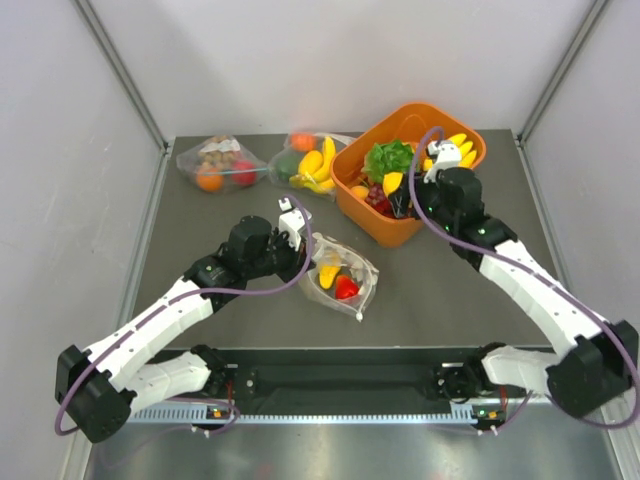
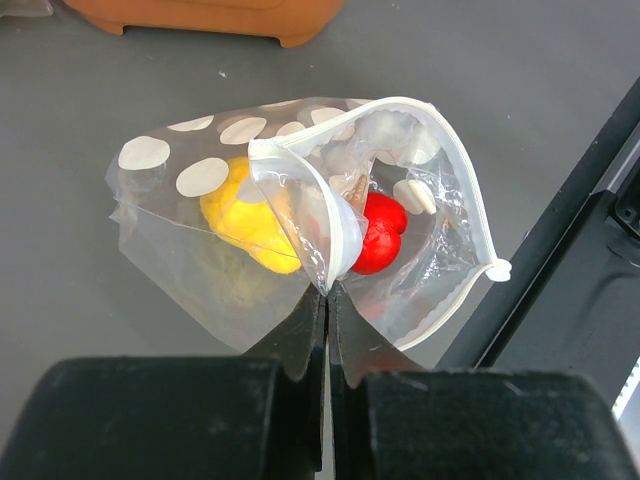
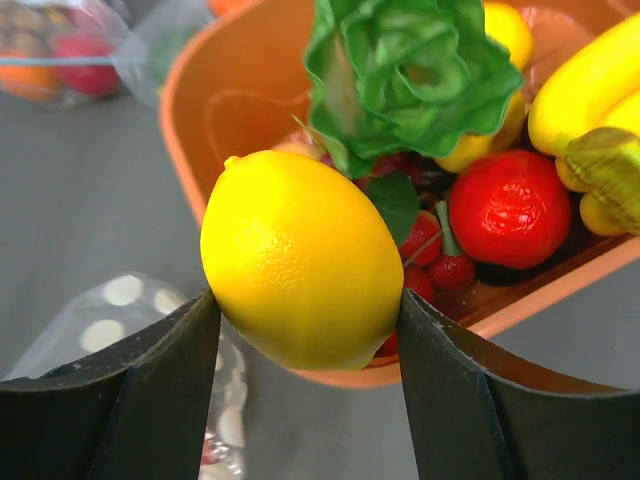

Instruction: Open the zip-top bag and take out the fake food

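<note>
My left pincer (image 2: 327, 295) is pressed shut on the white zipper lip of the clear, polka-dotted soft plastic bag (image 2: 190, 175). The bag lies on the grey table (image 1: 180, 220) near the orange plastic tub (image 1: 385, 228). This wrist view shows a glossy red fruit (image 2: 380, 235) and a yellow piece (image 2: 245, 220) inside the gaping mouth. My right pincer (image 3: 308, 295) clamps a glossy yellow plastic lemon (image 3: 300, 260) at the tub's rim, beside green lettuce (image 3: 400, 70). The overhead view shows plain clear bags of fruit (image 1: 215, 162) at the far edge.
</note>
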Action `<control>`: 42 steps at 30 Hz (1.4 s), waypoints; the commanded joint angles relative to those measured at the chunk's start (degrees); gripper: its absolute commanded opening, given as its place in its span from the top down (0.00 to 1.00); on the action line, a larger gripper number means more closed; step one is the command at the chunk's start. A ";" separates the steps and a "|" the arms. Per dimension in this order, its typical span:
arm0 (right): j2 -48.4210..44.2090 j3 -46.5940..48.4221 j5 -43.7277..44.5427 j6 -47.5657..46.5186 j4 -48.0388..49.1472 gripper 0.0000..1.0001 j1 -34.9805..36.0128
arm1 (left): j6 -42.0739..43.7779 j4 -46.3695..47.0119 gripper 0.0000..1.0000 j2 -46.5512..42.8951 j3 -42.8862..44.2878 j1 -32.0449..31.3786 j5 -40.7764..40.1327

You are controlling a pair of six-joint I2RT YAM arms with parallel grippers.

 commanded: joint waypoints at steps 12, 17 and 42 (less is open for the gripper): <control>10.22 0.97 -4.73 -3.01 5.09 0.07 -6.68 | -0.24 1.80 1.00 -0.12 2.15 0.11 0.75; 8.21 1.76 -6.47 -3.71 4.83 0.00 -6.86 | -0.24 1.80 1.00 0.06 2.15 0.11 0.75; -16.85 -17.91 -13.25 8.84 8.42 0.04 16.86 | -0.15 1.80 1.00 0.41 2.15 0.03 0.58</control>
